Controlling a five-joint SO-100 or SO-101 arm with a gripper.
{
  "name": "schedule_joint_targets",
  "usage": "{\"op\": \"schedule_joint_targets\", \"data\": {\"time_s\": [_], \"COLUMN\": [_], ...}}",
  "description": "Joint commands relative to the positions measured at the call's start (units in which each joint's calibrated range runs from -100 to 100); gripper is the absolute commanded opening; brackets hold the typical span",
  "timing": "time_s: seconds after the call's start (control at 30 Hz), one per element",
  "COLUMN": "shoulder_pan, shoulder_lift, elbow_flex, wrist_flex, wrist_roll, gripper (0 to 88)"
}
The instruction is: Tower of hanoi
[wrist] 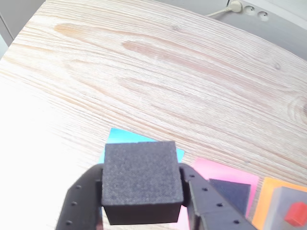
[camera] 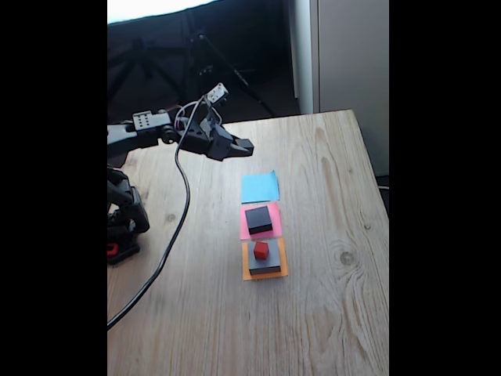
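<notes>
Small black cube (wrist: 142, 181) is gripped in the closed hand (wrist: 144, 201), held above the blue paper square (camera: 260, 187); no writing is legible.

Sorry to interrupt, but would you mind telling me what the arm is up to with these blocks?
The end effector is shut on a small black cube, held in the air above the wooden table. On the table, a blue paper square lies bare, a medium black block sits on the pink paper square, and a red cube tops the grey block on the orange paper square.
</notes>
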Motion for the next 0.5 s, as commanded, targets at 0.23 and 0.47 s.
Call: {"op": "schedule_joint_targets", "data": {"time_s": [0.23,0.47], "shoulder_pan": [7.0,12.2], "shoulder_lift": [-5.9,-8.1], "elbow_flex": [-29.9,-31.0], "wrist_flex": [33.2,39.7], "wrist_roll": [2.5,5.0], "gripper": [1.4,0.4]}}
